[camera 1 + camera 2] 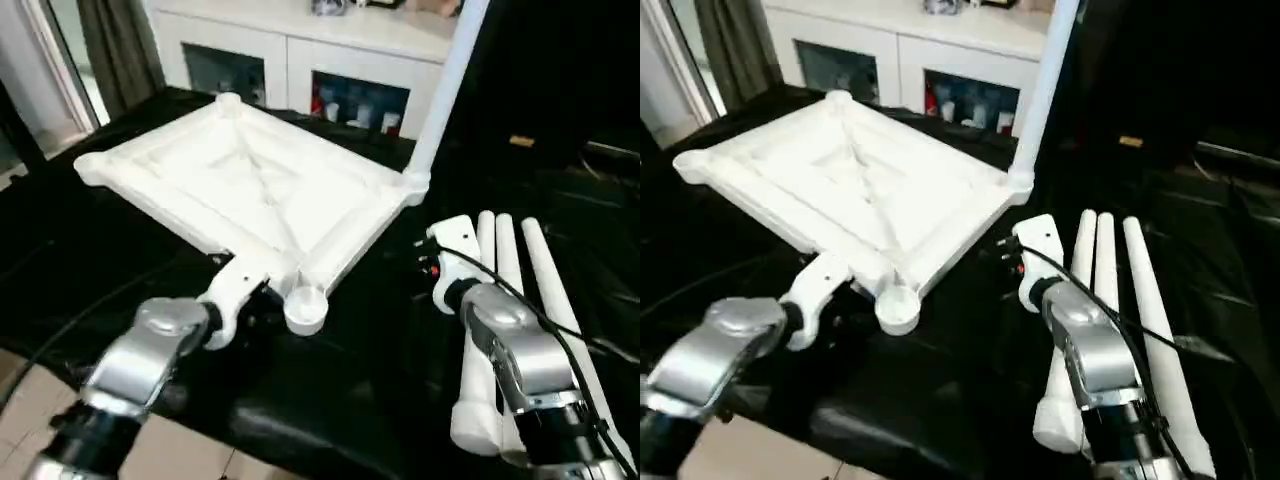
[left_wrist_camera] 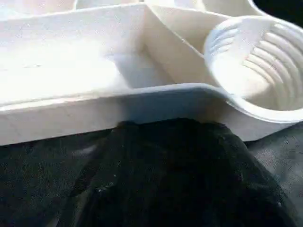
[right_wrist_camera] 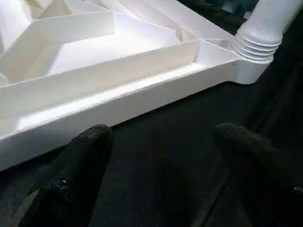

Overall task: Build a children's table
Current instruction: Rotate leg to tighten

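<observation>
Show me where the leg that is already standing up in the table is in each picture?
Left eye view: standing leg, upper right, rising from the tabletop's far right corner.
Right eye view: standing leg, upper middle, same corner.
Left wrist view: not in it.
Right wrist view: its threaded base, upper right.
Shared landmark: the tabletop's raised rim.

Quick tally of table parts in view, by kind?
Top: 1
Fitted leg, upright in far right corner socket: 1
Loose legs, lying on the black cover: 3
Total: 5
</observation>
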Robot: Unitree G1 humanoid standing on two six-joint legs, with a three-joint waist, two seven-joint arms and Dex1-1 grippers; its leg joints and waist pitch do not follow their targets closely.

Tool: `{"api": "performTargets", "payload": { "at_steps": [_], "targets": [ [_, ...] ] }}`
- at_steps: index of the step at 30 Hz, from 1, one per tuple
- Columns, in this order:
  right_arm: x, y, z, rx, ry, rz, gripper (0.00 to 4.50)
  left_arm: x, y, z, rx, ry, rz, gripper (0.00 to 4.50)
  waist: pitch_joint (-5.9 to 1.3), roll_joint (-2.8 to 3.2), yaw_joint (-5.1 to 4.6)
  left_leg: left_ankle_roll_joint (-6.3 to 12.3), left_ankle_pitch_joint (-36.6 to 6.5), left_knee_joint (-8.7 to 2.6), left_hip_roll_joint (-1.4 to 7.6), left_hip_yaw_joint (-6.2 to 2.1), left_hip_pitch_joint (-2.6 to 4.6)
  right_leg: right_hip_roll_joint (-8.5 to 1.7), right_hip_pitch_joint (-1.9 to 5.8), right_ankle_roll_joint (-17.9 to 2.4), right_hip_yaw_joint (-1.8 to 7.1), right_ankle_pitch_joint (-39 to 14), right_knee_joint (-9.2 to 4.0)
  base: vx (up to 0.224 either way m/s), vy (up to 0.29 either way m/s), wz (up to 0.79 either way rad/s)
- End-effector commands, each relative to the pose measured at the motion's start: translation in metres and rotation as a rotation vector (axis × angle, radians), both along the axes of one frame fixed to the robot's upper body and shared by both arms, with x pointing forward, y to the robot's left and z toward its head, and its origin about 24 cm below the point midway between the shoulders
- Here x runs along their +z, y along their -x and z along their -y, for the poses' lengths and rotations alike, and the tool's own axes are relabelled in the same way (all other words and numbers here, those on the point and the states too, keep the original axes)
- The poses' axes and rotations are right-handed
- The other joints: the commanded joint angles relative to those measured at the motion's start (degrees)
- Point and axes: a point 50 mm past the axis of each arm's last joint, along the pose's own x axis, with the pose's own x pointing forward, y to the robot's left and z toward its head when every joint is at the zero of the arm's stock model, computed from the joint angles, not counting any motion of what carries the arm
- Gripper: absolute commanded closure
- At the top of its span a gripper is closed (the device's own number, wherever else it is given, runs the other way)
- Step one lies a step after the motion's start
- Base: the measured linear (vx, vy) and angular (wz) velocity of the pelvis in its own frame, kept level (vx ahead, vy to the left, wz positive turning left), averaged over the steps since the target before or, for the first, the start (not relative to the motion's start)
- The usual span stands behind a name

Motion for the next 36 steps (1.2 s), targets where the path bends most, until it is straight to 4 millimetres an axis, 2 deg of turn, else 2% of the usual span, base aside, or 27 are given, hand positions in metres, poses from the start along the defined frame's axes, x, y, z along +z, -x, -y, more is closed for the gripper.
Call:
{"api": "performTargets", "payload": {
  "at_steps": [1,6,11,13,14,15,17,18,19,20,22,23,26,29,30,31,32,33,34,35,36],
  "targets": [
    [0.004,-0.003,0.000,-0.007,0.006,0.023,0.57,-0.003,-0.001,0.002,0.009,-0.026,0.001,2.15,-3.27,0.31,0.06,-0.67,-7.34,-3.65,-0.72,0.73,-0.13,-2.37,3.14,-8.46,2.01,-7.63,-4.14,0.000,0.000,0.00],
    [0.001,-0.004,0.002,-0.024,0.019,0.019,0.57,-0.003,-0.004,0.010,-0.007,-0.021,0.021,2.15,-3.16,0.20,0.30,-0.78,-9.17,-3.72,-0.69,0.76,0.04,-2.47,2.86,-7.47,2.01,-11.86,-4.62,0.000,0.000,0.00],
    [0.000,-0.003,0.002,-0.026,0.018,0.015,0.57,0.002,-0.004,0.007,-0.029,0.006,0.055,2.15,-3.19,0.20,0.26,-0.82,-8.57,-3.79,-0.69,0.62,-0.17,-2.46,2.94,-7.07,1.95,-11.49,-4.52,0.000,0.000,0.00],
    [0.002,-0.004,0.004,-0.037,0.011,0.021,0.57,0.007,-0.004,0.003,-0.041,0.032,0.080,2.15,-3.26,0.26,0.25,-0.78,-8.24,-3.74,-0.68,0.63,-0.14,-2.45,2.90,-7.30,1.96,-10.63,-4.44,0.000,0.000,0.00],
    [0.005,-0.004,0.004,-0.030,-0.013,0.036,0.57,0.013,-0.004,0.002,-0.062,0.074,0.102,2.15,-3.36,0.59,0.31,-0.85,-7.80,-3.68,-0.71,0.62,-0.08,-2.46,2.91,-7.66,1.98,-9.30,-4.29,0.000,0.000,0.00],
    [0.008,-0.004,0.004,-0.016,-0.035,0.044,0.57,0.018,-0.003,0.003,-0.078,0.118,0.115,2.15,-3.42,0.43,0.25,-0.82,-7.40,-3.68,-0.71,0.64,-0.16,-2.44,3.07,-8.16,1.98,-7.73,-4.10,0.000,0.000,0.00],
    [0.012,-0.003,0.008,-0.005,-0.057,0.056,0.57,0.027,0.000,0.006,-0.128,0.197,0.136,2.15,-3.49,0.47,0.33,-0.60,-6.80,-3.59,-0.68,0.67,-0.07,-2.44,3.12,-9.10,1.97,-5.33,-3.83,0.000,0.000,0.00],
    [0.014,-0.003,0.012,-0.007,-0.064,0.054,0.57,0.031,0.003,0.008,-0.156,0.225,0.131,2.15,-3.51,0.13,0.27,-0.42,-6.32,-3.61,-0.57,0.75,-0.12,-2.31,3.14,-9.69,1.95,-3.75,-3.67,0.000,0.000,0.00],
    [0.018,-0.003,0.019,-0.002,-0.054,0.058,0.57,0.035,0.011,0.009,-0.217,0.243,0.112,2.15,-3.48,0.37,0.41,-0.36,-6.25,-3.61,-0.52,0.70,-0.03,-2.41,3.14,-9.95,1.94,-3.40,-3.55,0.000,0.000,0.00],
    [0.020,-0.002,0.021,0.002,-0.044,0.059,0.57,0.036,0.014,0.009,-0.240,0.244,0.103,2.15,-3.50,0.37,0.45,-0.30,-6.09,-3.65,-0.46,0.61,-0.13,-2.44,3.39,-10.11,1.91,-2.94,-3.37,0.000,0.000,0.00],
    [0.023,-0.002,0.026,-0.004,-0.020,0.047,0.57,0.038,0.018,0.007,-0.265,0.246,0.094,2.15,-3.18,0.33,0.29,-0.20,-6.83,-3.66,-0.63,0.81,-0.06,-2.14,3.19,-9.61,1.91,-4.21,-3.61,0.000,0.000,0.00],
    [0.027,0.000,0.033,-0.036,0.027,0.016,0.57,0.043,0.022,0.004,-0.280,0.257,0.086,2.15,-3.16,0.26,0.15,-0.19,-6.89,-3.70,-0.69,0.80,-0.23,-2.23,3.35,-9.11,1.97,-5.47,-3.74,0.000,0.000,0.00],
    [0.031,0.003,0.039,-0.069,0.056,-0.018,0.57,0.048,0.025,-0.001,-0.284,0.268,0.091,2.15,-2.99,0.51,-0.04,-0.75,-7.29,-3.74,-0.81,0.81,-0.07,-2.05,3.23,-8.27,2.01,-7.97,-4.00,0.000,0.000,0.00],
    [0.038,0.014,0.044,-0.127,0.064,-0.102,0.57,0.057,0.015,-0.007,-0.183,0.246,0.189,2.15,-2.97,0.69,-0.23,-1.26,-8.38,-3.71,-0.79,0.78,0.15,-1.89,3.13,-7.44,2.07,-10.09,-4.26,0.000,0.000,0.00],
    [0.040,0.017,0.045,-0.146,0.061,-0.122,0.31,0.059,0.012,-0.008,-0.156,0.237,0.214,2.12,-2.89,0.74,-0.25,-1.36,-8.34,-3.75,-0.80,0.77,0.17,-1.80,3.11,-7.20,2.10,-10.21,-4.37,0.000,0.000,0.00],
    [0.042,0.020,0.043,-0.152,0.050,-0.129,0.31,0.059,0.006,-0.008,-0.096,0.221,0.263,2.12,-3.03,1.15,-0.13,-1.64,-8.44,-3.73,-0.71,0.66,0.31,-1.95,3.03,-7.01,2.07,-10.34,-4.29,0.000,0.000,0.00],
    [0.044,0.024,0.041,-0.152,0.044,-0.128,0.31,0.060,0.000,-0.007,-0.037,0.226,0.323,2.12,-2.96,1.02,-0.20,-1.69,-8.57,-3.74,-0.71,0.71,0.25,-1.86,3.02,-6.81,2.10,-10.38,-4.50,0.000,0.000,0.00],
    [0.046,0.025,0.040,-0.151,0.042,-0.119,0.19,0.061,-0.004,-0.005,0.010,0.248,0.364,2.12,-3.02,1.14,-0.08,-1.89,-9.30,-3.63,-0.67,0.70,0.36,-1.91,2.98,-6.70,2.13,-10.84,-4.68,0.000,0.000,0.00],
    [0.050,0.025,0.036,-0.150,0.026,-0.079,0.09,0.059,-0.006,-0.003,0.068,0.262,0.374,2.12,-3.10,1.53,-0.10,-2.12,-9.20,-3.62,-0.64,0.62,0.29,-2.05,3.05,-6.83,2.14,-10.65,-4.58,0.000,0.000,0.00],
    [0.054,0.025,0.034,-0.152,0.015,-0.054,0.09,0.058,-0.006,-0.001,0.100,0.271,0.370,2.12,-3.23,1.34,-0.13,-2.17,-8.76,-3.61,-0.67,0.54,0.13,-2.08,3.14,-6.87,2.09,-10.13,-4.54,0.000,0.000,0.00],
    [0.057,0.025,0.030,-0.137,0.010,-0.011,0.09,0.056,-0.006,0.002,0.122,0.276,0.376,2.12,-3.30,1.77,-0.13,-2.32,-8.61,-3.57,-0.67,0.52,0.09,-2.11,3.14,-6.96,2.14,-9.64,-4.36,0.000,0.000,0.00]
  ]
}}
